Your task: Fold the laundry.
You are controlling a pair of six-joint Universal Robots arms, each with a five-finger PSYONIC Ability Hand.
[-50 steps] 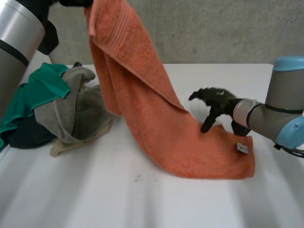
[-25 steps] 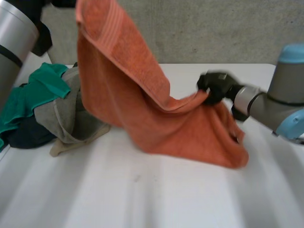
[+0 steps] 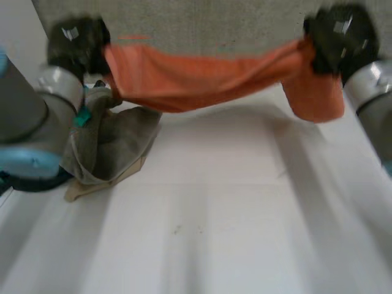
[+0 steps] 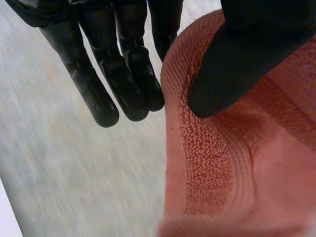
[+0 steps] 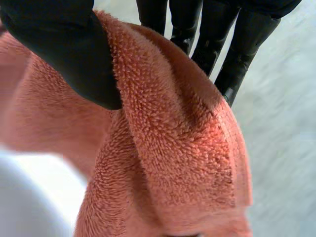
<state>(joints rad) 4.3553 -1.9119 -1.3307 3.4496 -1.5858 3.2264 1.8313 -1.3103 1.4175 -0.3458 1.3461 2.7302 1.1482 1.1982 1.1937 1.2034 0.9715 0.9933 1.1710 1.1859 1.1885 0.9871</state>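
Observation:
An orange towel (image 3: 202,76) hangs stretched in the air above the far part of the white table (image 3: 208,226), sagging a little in the middle. My left hand (image 3: 76,43) holds its left end, and in the left wrist view the thumb (image 4: 247,59) pinches the towel's hemmed edge (image 4: 207,163) against the fingers (image 4: 123,79). My right hand (image 3: 340,40) holds the right end, a flap of towel (image 3: 315,98) hanging below it. The right wrist view has the thumb (image 5: 64,54) pressing the thick terry fold (image 5: 168,148) against the fingers (image 5: 217,39).
A pile of other laundry lies at the table's left: a grey-beige garment (image 3: 110,147) on top, with a bit of green cloth (image 3: 81,117) beside my left arm (image 3: 30,135). A grey wall (image 3: 208,24) rises behind the table.
The right hand has shut on the towel's lower end and lifted it off the table. The right hand has risen, the left has come down, and they have spread apart, pulling the towel out flat between them.

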